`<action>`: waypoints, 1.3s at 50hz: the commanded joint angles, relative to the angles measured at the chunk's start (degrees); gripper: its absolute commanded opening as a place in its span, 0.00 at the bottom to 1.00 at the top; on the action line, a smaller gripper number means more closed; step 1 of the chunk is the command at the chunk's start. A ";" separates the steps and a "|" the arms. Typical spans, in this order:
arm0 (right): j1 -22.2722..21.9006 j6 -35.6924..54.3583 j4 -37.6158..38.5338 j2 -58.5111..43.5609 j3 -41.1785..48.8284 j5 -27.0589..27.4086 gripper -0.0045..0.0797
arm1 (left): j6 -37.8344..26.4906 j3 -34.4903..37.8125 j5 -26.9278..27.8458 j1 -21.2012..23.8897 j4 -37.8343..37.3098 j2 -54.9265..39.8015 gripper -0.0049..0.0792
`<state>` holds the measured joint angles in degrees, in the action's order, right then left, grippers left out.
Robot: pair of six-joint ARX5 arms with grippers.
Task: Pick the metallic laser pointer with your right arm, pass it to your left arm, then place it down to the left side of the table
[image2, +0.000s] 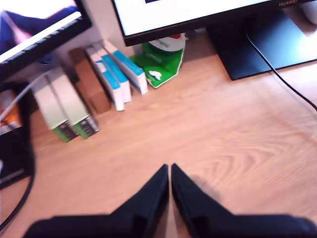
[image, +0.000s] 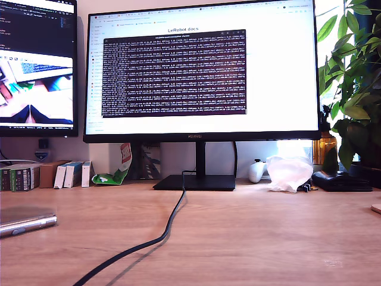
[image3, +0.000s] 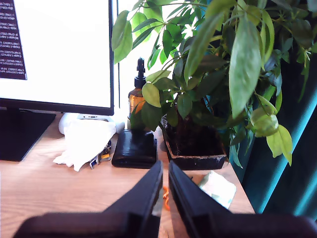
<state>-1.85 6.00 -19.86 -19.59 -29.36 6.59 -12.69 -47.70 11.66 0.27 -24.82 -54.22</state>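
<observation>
The metallic laser pointer (image: 28, 223) lies on the table (image: 268, 238) at the exterior view's left edge, partly cut off by the frame. Neither arm shows in the exterior view. In the first wrist view my first gripper (image2: 169, 166) is shut with nothing between its black fingers, above bare wood (image2: 223, 139) and facing a row of small boxes. In the second wrist view my second gripper (image3: 165, 162) is also shut and empty, facing a potted plant. The pointer is in neither wrist view.
A black cable (image: 172, 220) runs from the monitor stand (image: 196, 182) toward the table's front. Small boxes (image2: 106, 79) and a green packet (image2: 158, 62) line the back. A crumpled white wrap (image3: 86, 141), black wallet (image3: 134, 148), amber bottle (image3: 136, 96) and potted plant (image3: 195, 144) stand near the second gripper.
</observation>
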 commanded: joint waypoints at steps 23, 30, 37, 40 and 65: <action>-0.04 -9.11 4.50 6.91 2.25 -0.04 0.10 | 11.56 10.71 -3.69 -0.11 7.74 25.16 0.05; -0.04 -14.01 3.89 6.91 2.25 -0.24 0.10 | 15.37 10.69 -2.62 -0.09 9.88 27.21 0.05; -0.04 -12.83 3.50 6.91 2.25 -0.04 0.10 | 13.92 10.71 -2.78 -0.11 9.66 28.48 0.05; -0.04 -11.54 3.45 6.91 2.27 -0.20 0.10 | 12.66 10.73 -3.17 -0.11 9.77 28.48 0.05; -0.04 -8.44 3.45 14.99 8.96 -0.42 0.10 | 11.21 20.48 -3.63 -0.04 14.78 30.58 0.05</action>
<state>-1.85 -2.87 -16.69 -6.31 -22.06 6.42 -1.28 -29.06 8.34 0.27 -11.22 -24.16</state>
